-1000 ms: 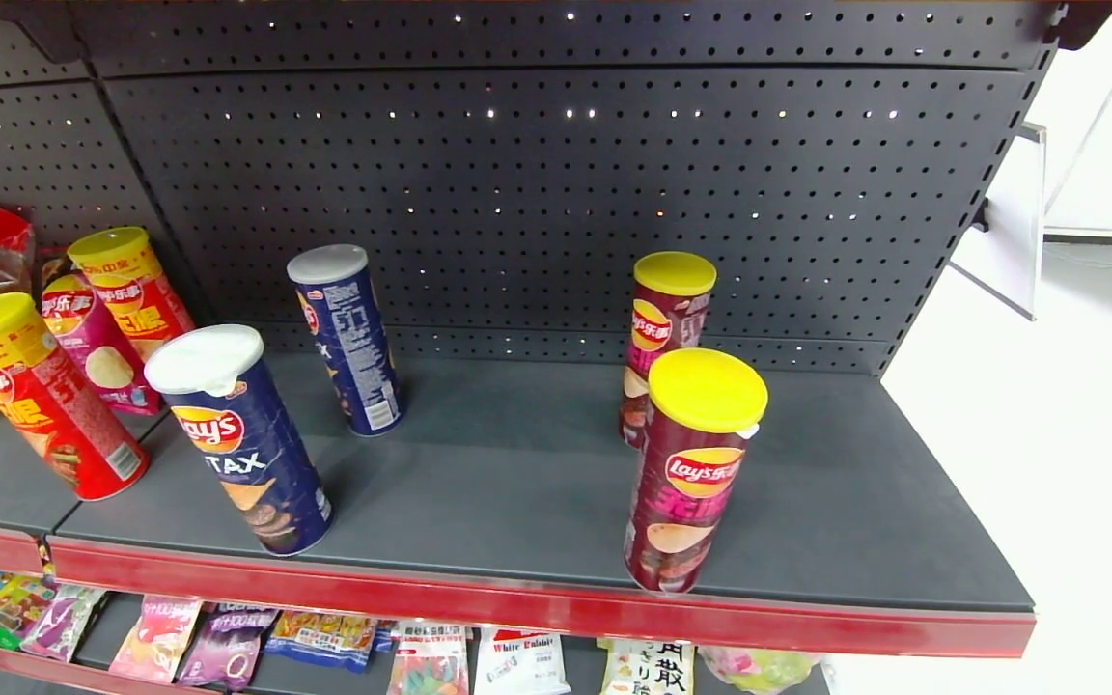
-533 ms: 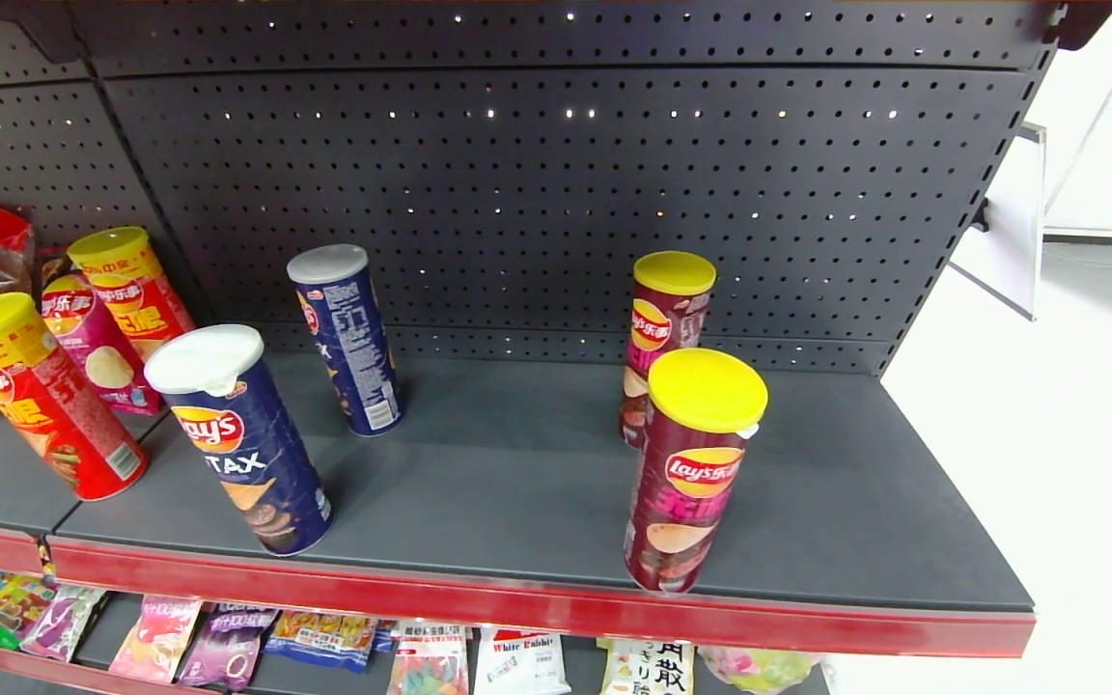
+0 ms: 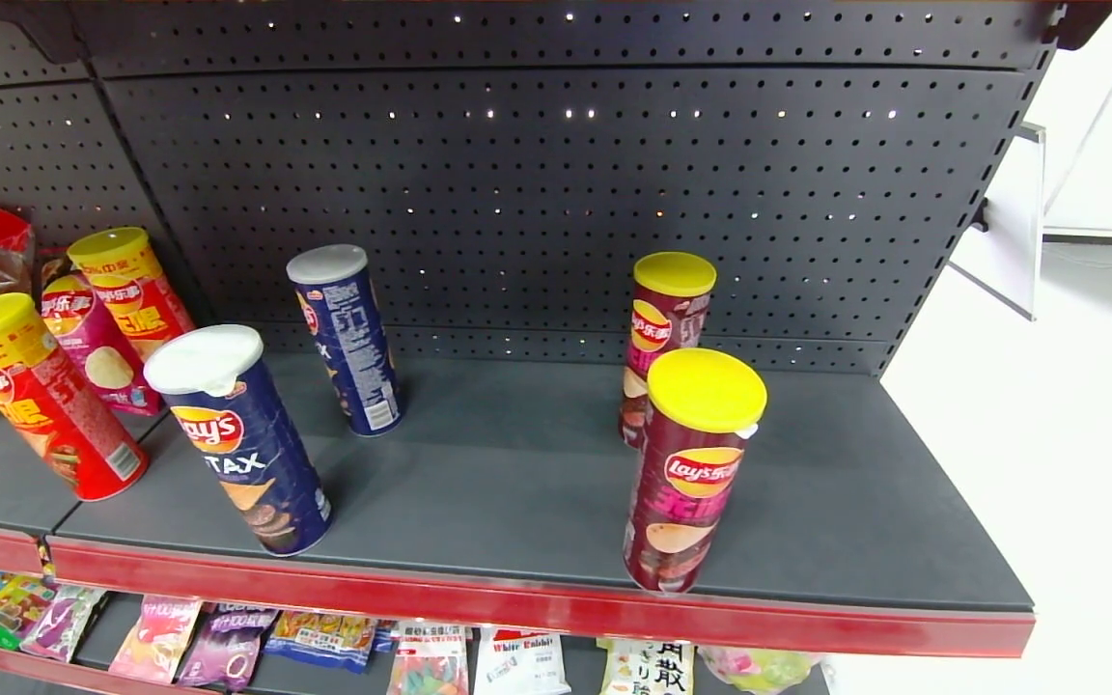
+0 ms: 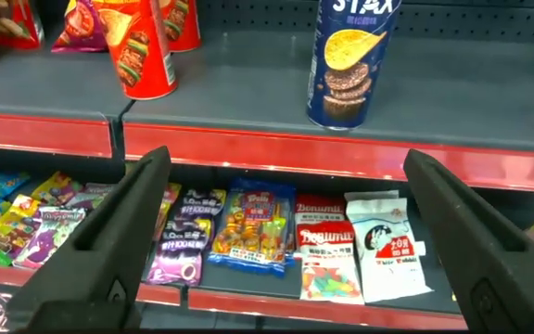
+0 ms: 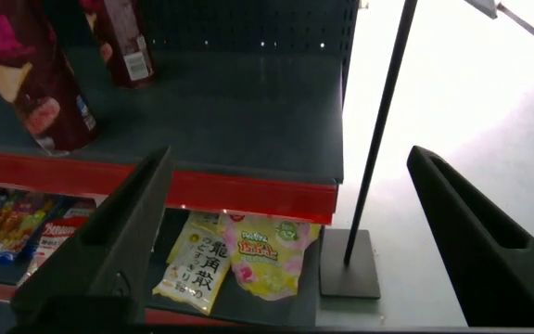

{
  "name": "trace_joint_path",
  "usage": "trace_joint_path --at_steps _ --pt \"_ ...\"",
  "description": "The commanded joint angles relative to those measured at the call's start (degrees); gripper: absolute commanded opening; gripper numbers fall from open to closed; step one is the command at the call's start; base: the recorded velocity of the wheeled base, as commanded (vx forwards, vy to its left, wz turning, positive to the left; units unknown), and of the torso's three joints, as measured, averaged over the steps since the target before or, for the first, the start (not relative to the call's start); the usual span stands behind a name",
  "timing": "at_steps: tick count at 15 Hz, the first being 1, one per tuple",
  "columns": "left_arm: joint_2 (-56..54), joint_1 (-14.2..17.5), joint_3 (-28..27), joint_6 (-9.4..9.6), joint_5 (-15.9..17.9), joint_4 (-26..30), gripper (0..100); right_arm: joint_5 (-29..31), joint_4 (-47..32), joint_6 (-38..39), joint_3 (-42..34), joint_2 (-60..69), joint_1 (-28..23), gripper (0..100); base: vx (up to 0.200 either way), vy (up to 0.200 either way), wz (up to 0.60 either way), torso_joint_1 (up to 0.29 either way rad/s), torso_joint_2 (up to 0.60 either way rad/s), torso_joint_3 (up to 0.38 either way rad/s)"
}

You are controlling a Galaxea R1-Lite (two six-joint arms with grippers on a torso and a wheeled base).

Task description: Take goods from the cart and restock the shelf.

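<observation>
Nearest, the left gripper (image 4: 287, 158) hangs in front of and below the shelf's front edge, its jaws wide apart with nothing between them. The right gripper (image 5: 292, 153) hangs the same way near the shelf's right end, jaws also wide and holding nothing. Past the left gripper, snack packets (image 4: 248, 227) lie in a row on the lower shelf (image 3: 131, 627). Past the right gripper, a thin sign pole (image 5: 378, 139) stands on a dark base on the floor, just off the shelf's right end.

The shelf (image 3: 537, 473) is dark grey with a red front lip (image 3: 537, 603). The goods on it are chip cans. A front blue chip can (image 3: 237, 439) with a white lid stands upright close to the front edge, toward the left end. A front maroon chip can (image 3: 691, 473) with a yellow lid stands at the front edge, right of the middle. The two are well apart. On the adjoining board to the left, a red chip can (image 3: 44, 405) with a yellow lid stands near its front edge.

Farther back, a rear blue chip can (image 3: 348, 338) stands near the back edge, behind and to the right of the front blue one. A rear maroon chip can (image 3: 662, 328) stands just behind the front maroon one, partly hidden by it. At the far left, a pink chip bag (image 3: 93, 338) and a yellow-lidded red can (image 3: 136, 290) stand together by the back edge. Behind everything rises the perforated back panel (image 3: 556, 212)
</observation>
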State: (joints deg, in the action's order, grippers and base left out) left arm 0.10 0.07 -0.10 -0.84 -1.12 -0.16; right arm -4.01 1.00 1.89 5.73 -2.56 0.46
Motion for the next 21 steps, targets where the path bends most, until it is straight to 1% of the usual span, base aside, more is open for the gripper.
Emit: trace_joint_path --at_steps 1,2,3,6,9,10,11,12,14,17,20,21 --pt "-0.10 0.01 0.01 -0.04 -0.02 -0.02 100 -0.21 0.06 7.87 24.15 -29.08 1.21 100 0.000 0.000 0.00 0.000 0.00 0.000" --pt "-0.10 0.01 0.01 -0.04 -0.02 -0.02 100 -0.56 0.06 6.28 26.70 -36.38 1.38 100 0.000 0.000 0.00 0.000 0.00 0.000" --pt "-0.10 0.01 0.01 0.05 -0.02 -0.02 100 -2.76 0.32 1.80 26.44 -44.73 3.67 100 0.000 0.000 0.00 0.000 0.00 0.000" --pt "-0.10 0.01 0.01 0.05 -0.02 -0.02 100 -2.67 1.29 1.27 28.72 -61.34 9.38 100 0.000 0.000 0.00 0.000 0.00 0.000" --pt "-0.10 0.01 0.01 -0.04 -0.02 -0.02 100 -2.23 6.21 1.10 29.51 -70.92 10.61 100 0.000 0.000 0.00 0.000 0.00 0.000" --pt "-0.10 0.01 0.01 -0.04 -0.02 -0.02 100 1.37 8.93 1.45 29.51 -73.99 14.13 100 0.000 0.000 0.00 0.000 0.00 0.000" --pt "-0.10 0.01 0.01 -0.04 -0.02 -0.02 100 4.54 10.16 2.15 29.43 -77.07 15.18 100 0.000 0.000 0.00 0.000 0.00 0.000" --pt "-0.10 0.01 0.01 0.05 -0.02 -0.02 100 6.12 11.39 2.50 28.81 -78.65 17.11 100 0.000 0.000 0.00 0.000 0.00 0.000" --pt "-0.10 0.01 0.01 0.05 -0.02 -0.02 100 6.56 13.33 3.65 28.46 -80.58 18.61 100 0.000 0.000 0.00 0.000 0.00 0.000" --pt "-0.10 0.01 0.01 -0.04 -0.02 -0.02 100 6.56 13.50 3.65 28.55 -83.13 19.31 100 0.000 0.000 0.00 0.000 0.00 0.000" --pt "-0.10 0.01 0.01 -0.04 -0.02 -0.02 100 6.56 13.41 3.38 28.11 -83.48 23.71 100 0.000 0.000 0.00 0.000 0.00 0.000" --pt "-0.10 0.01 0.01 0.05 -0.02 -0.02 100 6.56 13.41 3.38 28.02 -83.84 24.41 100 0.000 0.000 0.00 0.000 0.00 0.000"
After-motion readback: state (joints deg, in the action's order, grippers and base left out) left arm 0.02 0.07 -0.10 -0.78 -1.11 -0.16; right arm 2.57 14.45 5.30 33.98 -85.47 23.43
